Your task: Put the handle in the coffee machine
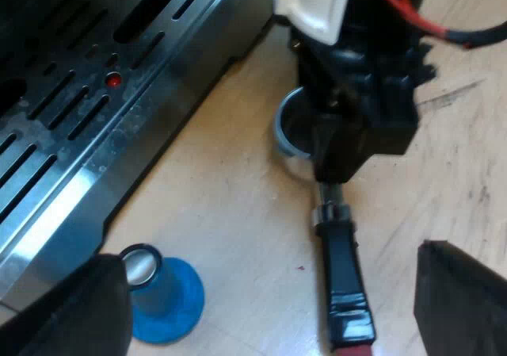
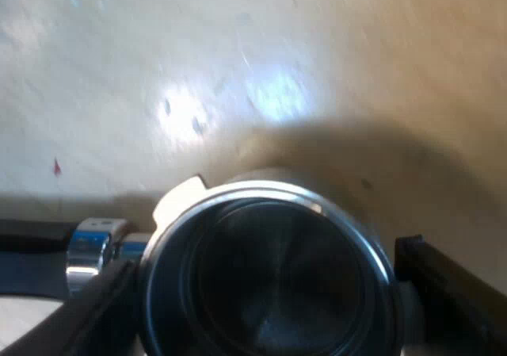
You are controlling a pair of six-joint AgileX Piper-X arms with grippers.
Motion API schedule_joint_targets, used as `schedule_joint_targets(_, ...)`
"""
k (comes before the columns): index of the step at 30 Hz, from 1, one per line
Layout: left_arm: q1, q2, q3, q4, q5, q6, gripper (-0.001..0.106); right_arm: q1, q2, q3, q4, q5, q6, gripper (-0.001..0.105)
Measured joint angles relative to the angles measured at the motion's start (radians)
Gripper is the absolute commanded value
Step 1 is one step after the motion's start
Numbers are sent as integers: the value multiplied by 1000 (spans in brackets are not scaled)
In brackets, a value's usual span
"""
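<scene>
Clamping the holder by its round basket, the right gripper presses a black finger to each side of the rim, the basket's open mouth facing the wrist and bare table beyond it. Seen from the left wrist, that arm stands steeply over the basket and hides most of it; a curved strip of metal rim shows near the machine, apart from its steel front edge. The handle runs out from under the arm, away from the machine, its red end cut off. The left gripper hangs wide and empty, one finger by the machine's edge, the other out past the handle, so handle and blue tamper both lie in the gap. The tamper stands metal end up just beside the machine, well apart from the handle, with open table between. Whether the holder rests on the table or is lifted is hard to make out
</scene>
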Motion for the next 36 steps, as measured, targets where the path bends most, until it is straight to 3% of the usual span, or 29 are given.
schedule_joint_targets(5, 0, 0, 0, 0, 37, 0, 74, 0, -44, 0, 72, 39, 69, 0)
schedule_joint_targets(9, -3, 0, 0, 0, 42, 1, 74, 0, -93, 0, 131, 43, 88, 0)
schedule_joint_targets(15, -61, 0, 0, 10, 44, 1, 74, 0, -176, 4, 191, 66, 180, 0)
schedule_joint_targets(19, -116, 0, -17, 38, 47, 2, 74, 0, -262, 3, 231, 116, 198, 0)
schedule_joint_targets(27, -180, 0, -40, 72, 54, 6, 74, 0, -313, 3, 253, 122, 232, 0)
schedule_joint_targets(36, -228, 0, -40, 119, 58, 66, 74, 0, -409, 3, 261, 116, 297, 0)
